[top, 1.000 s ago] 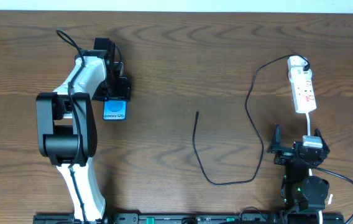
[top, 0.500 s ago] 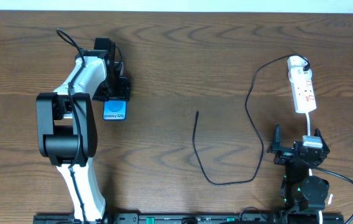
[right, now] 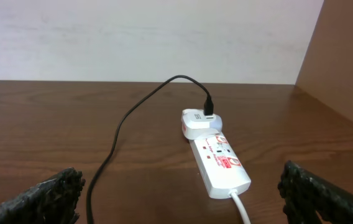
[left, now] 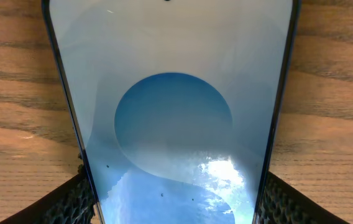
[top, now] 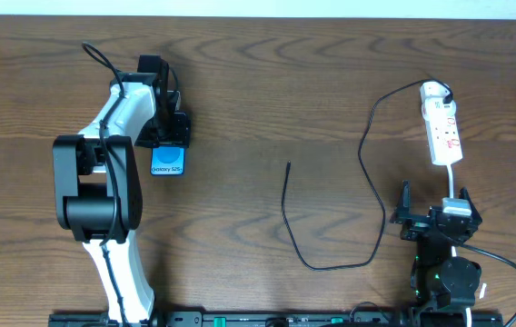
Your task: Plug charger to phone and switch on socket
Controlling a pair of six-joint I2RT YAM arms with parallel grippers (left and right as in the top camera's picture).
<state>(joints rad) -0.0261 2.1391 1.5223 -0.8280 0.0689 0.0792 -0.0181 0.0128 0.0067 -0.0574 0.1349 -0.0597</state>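
Observation:
The phone (top: pixel 167 162) lies flat on the wooden table at the left, blue screen up. In the left wrist view the phone (left: pixel 173 124) fills the frame, and my left gripper (left: pixel 175 180) has a pad pressed on each long edge, so it is shut on it. From its loose tip in mid-table the thin black charger (top: pixel 285 204) loops right and back to the white socket (top: pixel 443 132) at the far right. My right gripper (top: pixel 434 198) rests open just in front of the socket (right: pixel 217 163), holding nothing. The charger (right: pixel 117 134) passes by its left finger.
A white adaptor (right: pixel 198 121) with the cable's black plug sits in the socket's far end. The socket's white cord (top: pixel 453 182) runs towards the right arm. A pale wall closes the table's far edge, and a wooden side panel (right: pixel 344 62) stands at the right.

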